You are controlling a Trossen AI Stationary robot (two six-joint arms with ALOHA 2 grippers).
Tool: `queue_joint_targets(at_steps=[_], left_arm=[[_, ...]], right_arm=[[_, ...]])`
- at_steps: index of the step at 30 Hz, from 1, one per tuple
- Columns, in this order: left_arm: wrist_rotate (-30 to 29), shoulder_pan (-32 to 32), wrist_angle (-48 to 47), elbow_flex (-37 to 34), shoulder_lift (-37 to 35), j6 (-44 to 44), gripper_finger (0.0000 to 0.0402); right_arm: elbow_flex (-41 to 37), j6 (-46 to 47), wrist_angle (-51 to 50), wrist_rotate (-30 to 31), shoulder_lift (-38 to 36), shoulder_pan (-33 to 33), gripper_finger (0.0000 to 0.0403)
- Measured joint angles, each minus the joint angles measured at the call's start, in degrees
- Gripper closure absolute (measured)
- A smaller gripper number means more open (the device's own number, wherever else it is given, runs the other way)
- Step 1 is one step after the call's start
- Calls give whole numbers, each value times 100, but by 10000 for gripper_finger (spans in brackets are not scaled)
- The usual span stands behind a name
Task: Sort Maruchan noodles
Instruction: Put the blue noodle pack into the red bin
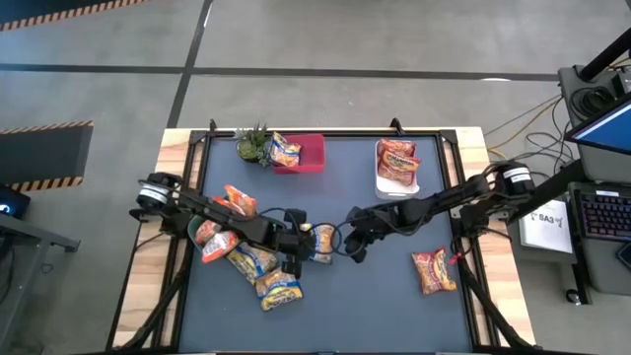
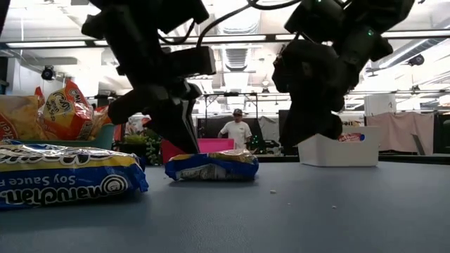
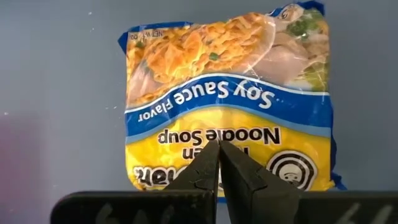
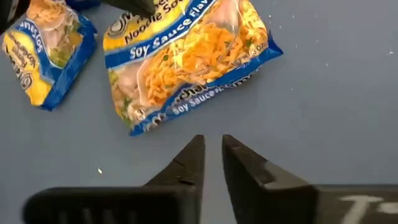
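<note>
A yellow-and-blue Maruchan noodle packet (image 1: 320, 242) lies flat on the dark mat at the table's middle. My left gripper (image 3: 219, 148) is shut, and its tips stand over the packet's yellow end (image 3: 186, 134). In the low view its fingers (image 2: 184, 133) come down to the packet (image 2: 211, 166). My right gripper (image 4: 213, 142) hangs just right of that packet (image 4: 186, 62) over bare mat, its fingers a narrow gap apart with nothing between them. More packets (image 1: 251, 261) lie in a heap at the left. My left gripper's shut fingertips come slanting down from above onto the packet's top face near its left end (image 2: 198, 156). Whether they press on it or stand just over it, I cannot tell. The packet lies flat on the mat.
A red bin (image 1: 308, 156) holding one packet and a small green plant (image 1: 252, 145) stand at the far edge. A white bin (image 1: 397, 168) with red packets stands far right. One red packet (image 1: 434, 271) lies near right. A person (image 2: 238, 130) stands beyond the table.
</note>
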Motion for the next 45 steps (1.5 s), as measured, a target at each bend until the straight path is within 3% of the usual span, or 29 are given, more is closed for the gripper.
queue_joint_targets(at_steps=[4,14,21,38,45], left_arm=[[70,9,125,-80,4,-66,401],[70,6,193,-382,-50,-504,401],[136,3,8,-443,-9,-496,401],[107,6,554,-763,11,-759,401],[102,6,602,-767,13,-779,401]], right_arm=[[-14,306,209,49,132,1,302],[-17,1005,1797,56,931,-45,132],[-14,1270,2377,72,1227,-59,59],[55,1323,2977,216,1225,-199,51],[401,1283,2972,214,1663,-195,54]])
